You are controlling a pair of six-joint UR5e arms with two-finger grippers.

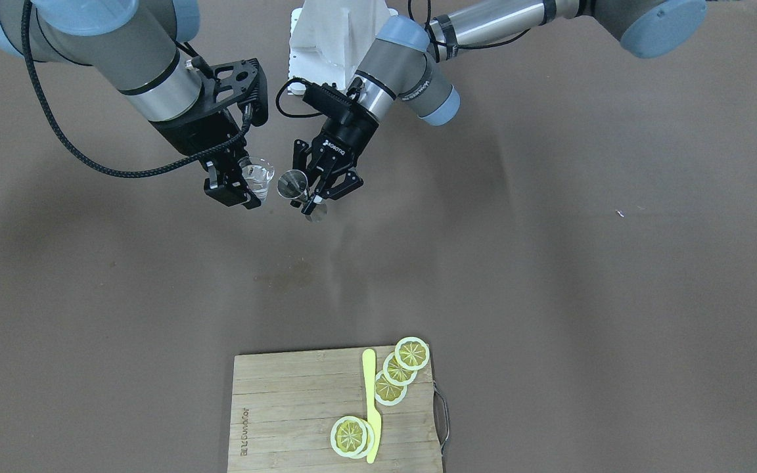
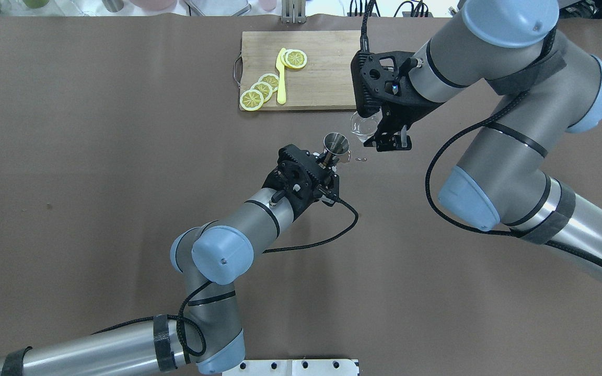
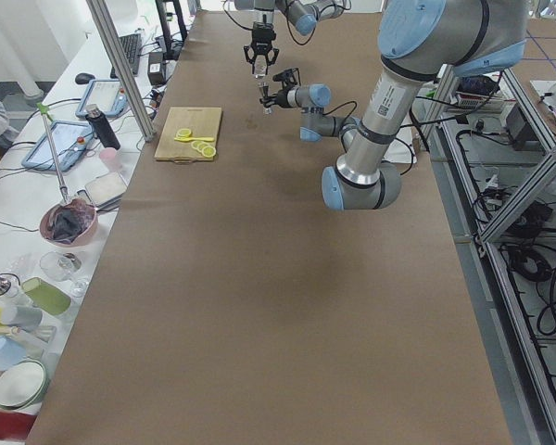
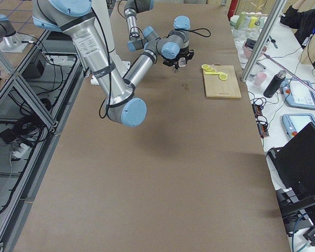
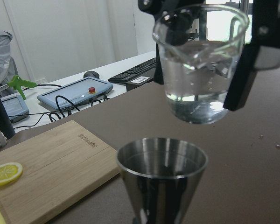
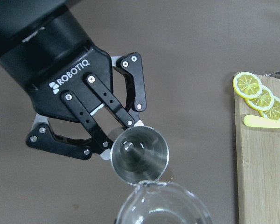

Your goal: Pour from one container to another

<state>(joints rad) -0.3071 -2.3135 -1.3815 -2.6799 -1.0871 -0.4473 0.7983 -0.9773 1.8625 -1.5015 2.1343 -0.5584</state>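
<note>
Jigger: polished steel cone, mouth up, near the middle of the brown table, clamped by left gripper.
Beaker: clear glass, part full of water, just above the jigger's rim, pinched by right gripper.
Hidden: jigger's base cut off in the left wrist view.

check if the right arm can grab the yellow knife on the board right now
Probably not yet: the right gripper is shut on the glass beaker of water. Otherwise the way to the yellow knife on the cutting board looks open.
</note>
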